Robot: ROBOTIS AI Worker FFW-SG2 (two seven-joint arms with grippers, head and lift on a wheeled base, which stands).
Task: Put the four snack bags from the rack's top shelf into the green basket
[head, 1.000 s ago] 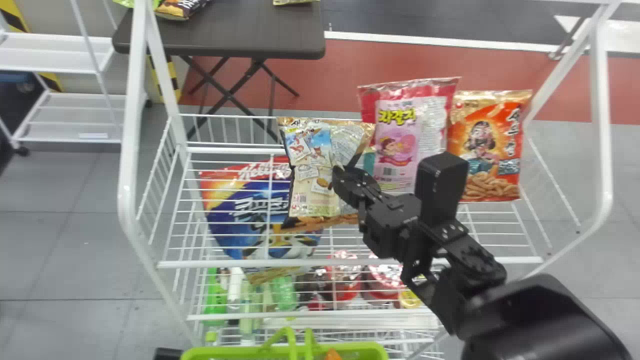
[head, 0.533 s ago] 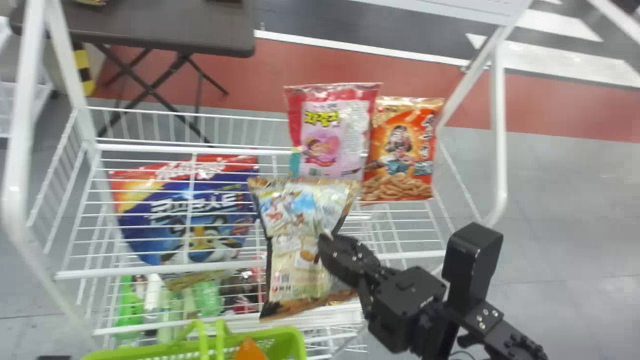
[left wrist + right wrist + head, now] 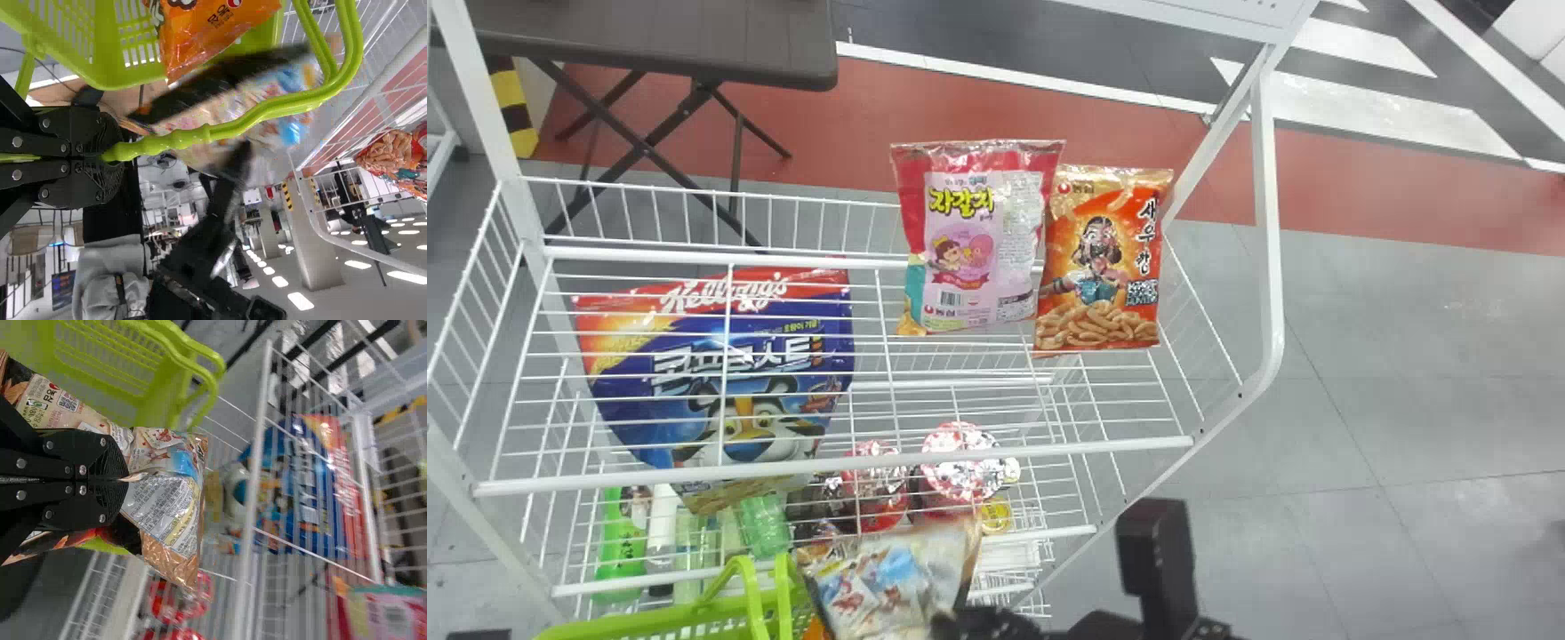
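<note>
A beige snack bag (image 3: 889, 578) is held at the near side of the rack, just beside the right end of the green basket (image 3: 720, 607). It is clamped in the right gripper (image 3: 125, 480), pinched at a fold with its ends spreading to both sides. The basket's handle (image 3: 193, 135) is gripped by the left gripper (image 3: 120, 157).

The likeliest trouble is a snag: the broad bag could be caught on the raised handle or the rim, and the basket tipped or the bag pushed out to the right. If the bag is let go too far right, it could be dropped outside. With only a fold pinched, it could also be twisted loose. Some room in the basket is already taken by an orange snack bag (image 3: 210, 33), on which the new one could be propped.

At the far right of the top shelf (image 3: 827, 469), a pink-and-red bag (image 3: 978, 240) and an orange-and-gold bag (image 3: 1103, 258) are left to be fetched. The way back to them is crossed by the shelf's near rail. A large blue bag (image 3: 738, 373) is seen at the left, under the top shelf's wires, with bottles (image 3: 627, 542) and red-lidded cups (image 3: 960, 462) lower down.
</note>
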